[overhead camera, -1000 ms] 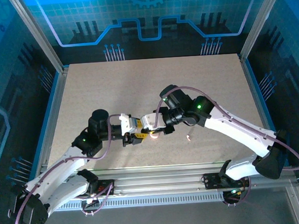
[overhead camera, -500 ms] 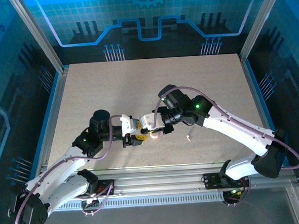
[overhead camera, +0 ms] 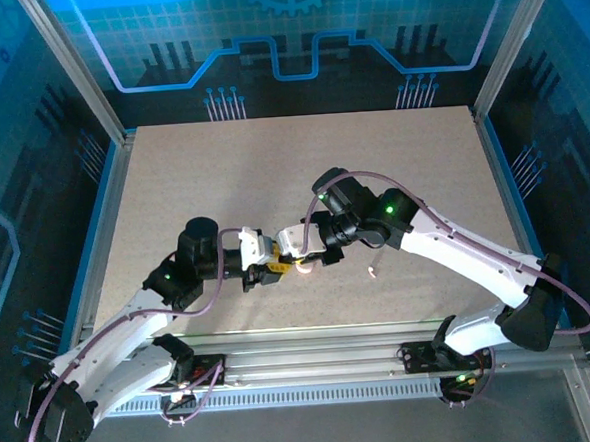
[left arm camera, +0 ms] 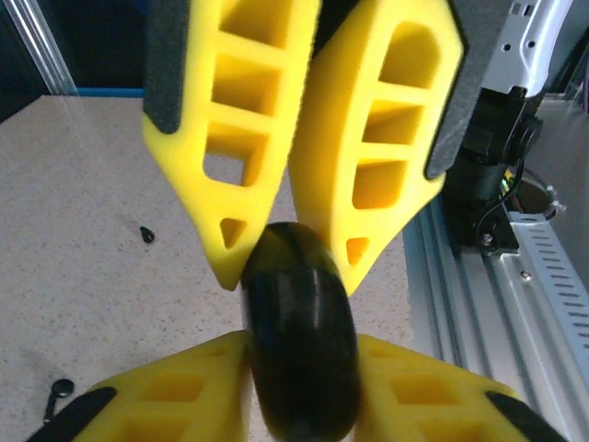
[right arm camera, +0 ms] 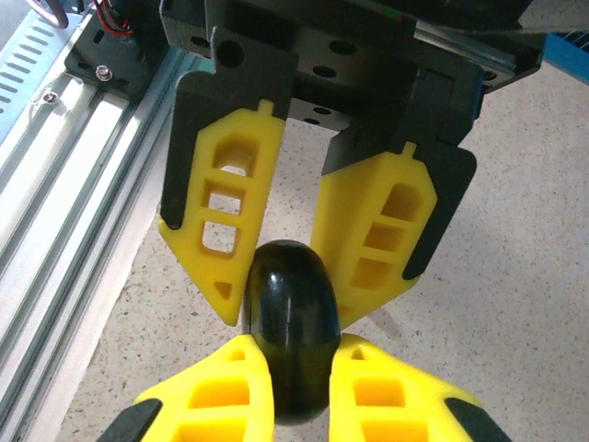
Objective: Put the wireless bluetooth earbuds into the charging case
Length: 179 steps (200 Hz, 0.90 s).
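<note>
Left fingers: closing on the rim of a glossy black disc, which is held edge-on. Right fingers: clamped on the same black disc from the opposite side, tips nearly meeting the left pair. Charging case: the black disc itself, between the left and right fingers. One earbud: on the worktop, well right of the black disc.
</note>
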Tool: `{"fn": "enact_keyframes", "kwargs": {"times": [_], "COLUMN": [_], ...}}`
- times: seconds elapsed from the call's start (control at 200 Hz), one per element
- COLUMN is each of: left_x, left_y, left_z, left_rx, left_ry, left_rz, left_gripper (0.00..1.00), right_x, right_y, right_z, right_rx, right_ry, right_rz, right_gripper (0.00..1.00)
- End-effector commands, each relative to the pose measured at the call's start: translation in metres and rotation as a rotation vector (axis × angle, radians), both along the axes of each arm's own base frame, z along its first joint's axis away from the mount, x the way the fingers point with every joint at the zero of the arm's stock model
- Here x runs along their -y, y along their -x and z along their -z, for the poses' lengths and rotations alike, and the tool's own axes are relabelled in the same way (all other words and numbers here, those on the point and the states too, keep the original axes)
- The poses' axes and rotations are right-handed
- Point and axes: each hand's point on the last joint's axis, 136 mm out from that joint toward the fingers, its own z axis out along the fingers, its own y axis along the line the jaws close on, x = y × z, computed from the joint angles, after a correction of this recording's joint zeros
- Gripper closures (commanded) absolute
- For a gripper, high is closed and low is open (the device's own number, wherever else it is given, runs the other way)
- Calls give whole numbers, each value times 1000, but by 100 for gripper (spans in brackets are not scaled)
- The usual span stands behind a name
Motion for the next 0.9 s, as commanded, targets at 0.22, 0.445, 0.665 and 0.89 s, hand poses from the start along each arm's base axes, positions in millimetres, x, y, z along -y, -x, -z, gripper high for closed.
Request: {"fn": "enact_keyframes", "kwargs": {"times": [0.22,0.445,0.665,0.89], "left_x": [2,2,2,1], "left_y": [5,7,8,8], "left_z": [-8,-9,-10,-9], "left_rx": [36,32,44,47], "left_ry": [13,19,23,17], "left_rz": [23,34,34,30], "left_gripper": [81,81,82,83], "right_x": [-5,-4,1,2], "right_y": [0,-5,-20,-32], "right_z": [-11,-8,-4,-21], "right_rx": [16,16,63,115], "right_ry": [-31,-33,14,-37], "right_rz": [11,41,94,132], "right_gripper": [52,40,42,42]}}
